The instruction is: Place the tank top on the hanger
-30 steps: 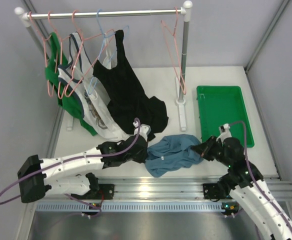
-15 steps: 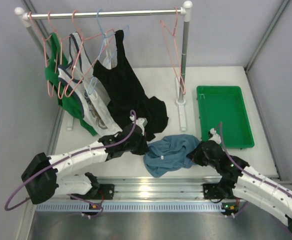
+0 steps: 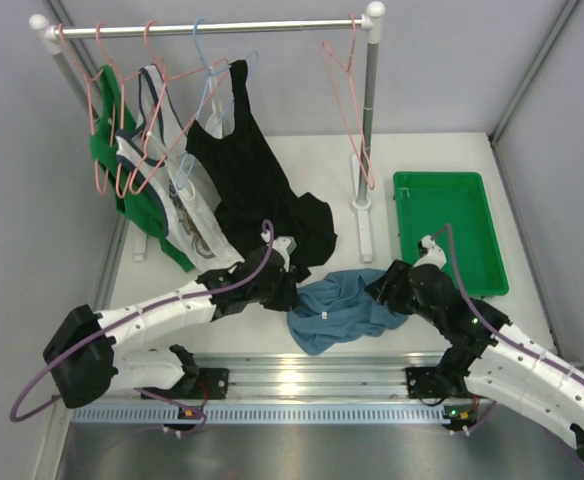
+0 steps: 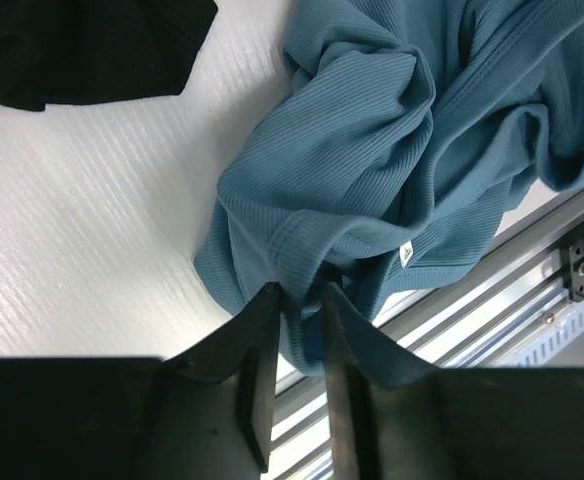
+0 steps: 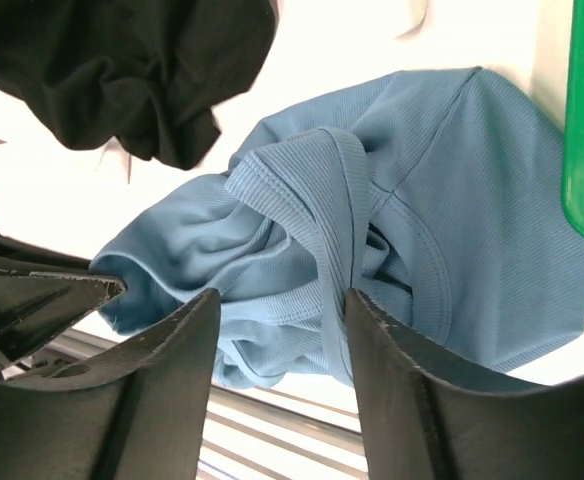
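From above, the tank top lies bunched on the table close to its near edge, between the two arms, just in front of the trailing hem of the black top and beside the green tray. The hanger hangs bare at the right end of the rail, well apart from the cloth. The left gripper sits at the bundle's left edge and the right gripper at its right. In the left wrist view, the left gripper has its jaws drawn narrow with a ridge of the tank top hem running up between the tips. It looks to be letting the cloth go, though the tips hide the actual contact. The small white label shows nearby. In the right wrist view, the right gripper stands wide and holds nothing, its fingers straddling a ribbed band that folds over the middle of the tank top. The step in hand appears to be letting go of the cloth with both grippers. The next hold would go best if the right jaws came down on that one band alone, not the layers beneath. The two arms could then draw apart to spread a shoulder opening before heading for the rail.
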You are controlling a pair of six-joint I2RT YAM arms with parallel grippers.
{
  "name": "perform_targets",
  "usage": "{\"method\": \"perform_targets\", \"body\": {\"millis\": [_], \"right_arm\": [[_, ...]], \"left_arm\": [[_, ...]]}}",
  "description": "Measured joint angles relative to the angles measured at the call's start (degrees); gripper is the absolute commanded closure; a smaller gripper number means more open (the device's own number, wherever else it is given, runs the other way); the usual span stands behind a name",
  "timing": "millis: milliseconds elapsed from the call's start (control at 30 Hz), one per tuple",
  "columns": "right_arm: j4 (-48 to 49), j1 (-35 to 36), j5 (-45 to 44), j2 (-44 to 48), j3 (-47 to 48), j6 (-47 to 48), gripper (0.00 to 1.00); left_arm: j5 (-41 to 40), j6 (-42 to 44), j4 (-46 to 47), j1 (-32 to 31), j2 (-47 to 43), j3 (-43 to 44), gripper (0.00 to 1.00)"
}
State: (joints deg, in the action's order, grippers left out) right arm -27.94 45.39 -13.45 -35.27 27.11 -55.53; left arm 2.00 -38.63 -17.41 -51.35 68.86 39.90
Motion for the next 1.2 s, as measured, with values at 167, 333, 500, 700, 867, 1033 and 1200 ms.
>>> {"method": "perform_targets", "body": {"millis": [167,333,500,700,867,1033,1200], "right_arm": [[-3.5,0.0,-0.3,0.3,2.0,1.7,0.41],[-6.3,0.0,-0.7,0.3,3.9,3.5,0.4],[-7.5,0.0,-1.5,-0.7,6.7,5.2,0.39],[-7.8,0.0,-2.2,-3.0,9.1,7.2,0.4],[-7.5,0.0,-2.2,-5.9,10.5,8.6,0.4],[-7.4,-0.1,-2.5,-8.7,12.7,10.4,0.4],[-6.9,-0.5,-2.6,-9.9,15.2,12.0,0.4]], "left_arm": [[0.0,0.5,-2.6,0.0,-0.5,1.8,0.57],[-0.4,1.4,-6.8,0.0,-3.3,5.3,0.51],[-2.3,3.2,-11.5,0.0,-5.6,14.0,0.5],[-9.3,7.5,-14.2,0.0,-2.5,35.7,0.48],[-17.8,13.7,-11.1,0.0,7.4,57.2,0.34],[-24.8,20.9,-6.6,0.0,19.3,72.6,0.31],[-30.7,28.3,-1.3,0.0,29.2,79.0,0.3]]}}
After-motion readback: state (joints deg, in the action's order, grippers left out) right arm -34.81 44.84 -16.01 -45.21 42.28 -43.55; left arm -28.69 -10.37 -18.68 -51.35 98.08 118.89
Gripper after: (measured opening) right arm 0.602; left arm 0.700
